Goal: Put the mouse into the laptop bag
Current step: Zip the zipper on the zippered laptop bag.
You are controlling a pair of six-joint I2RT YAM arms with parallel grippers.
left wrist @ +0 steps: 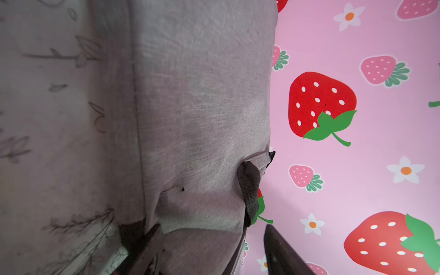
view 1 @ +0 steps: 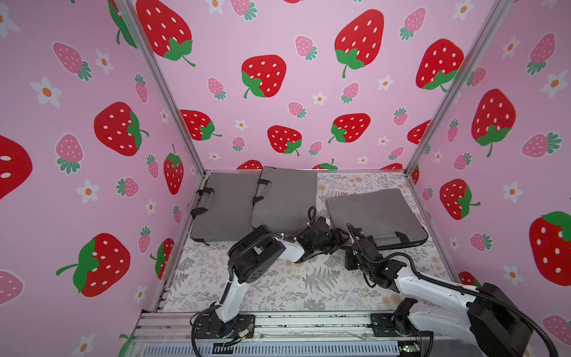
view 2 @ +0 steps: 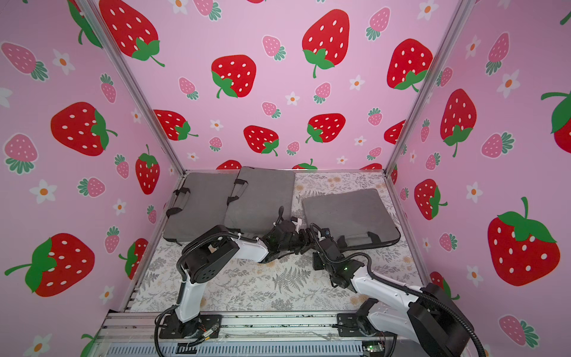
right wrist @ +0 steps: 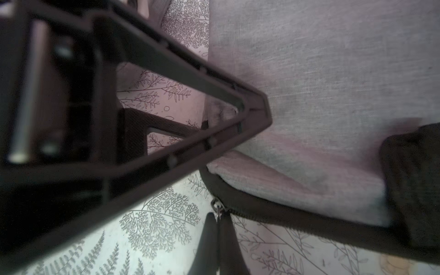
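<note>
Wide apart stand the jaws of the left gripper, set at the corner of the laptop bag that lies nearest the two arm bases. In the right wrist view one finger lies over the top face of that corner, and the other finger sits lower, against the corner's edge. Grey fabric shows between them. Whether either finger presses on the fabric I cannot tell.

The right gripper is pinched together on the metal zipper pull, just off the same corner, at the end of the black zipper track that runs along the bag's edge. A black handle strap crosses that edge further along. The left wrist view shows the bag's top face and a strap at its rim.

No view shows the mouse, so I cannot tell where it is.

The laptop bag lies flat on a fern-print cloth. A middle bag lies just beside the laptop bag, with a strip of cloth between them. Past it, further from the laptop bag, an outer bag lies partly under the middle bag's handle edge. Pink strawberry walls rise behind the laptop bag.
</note>
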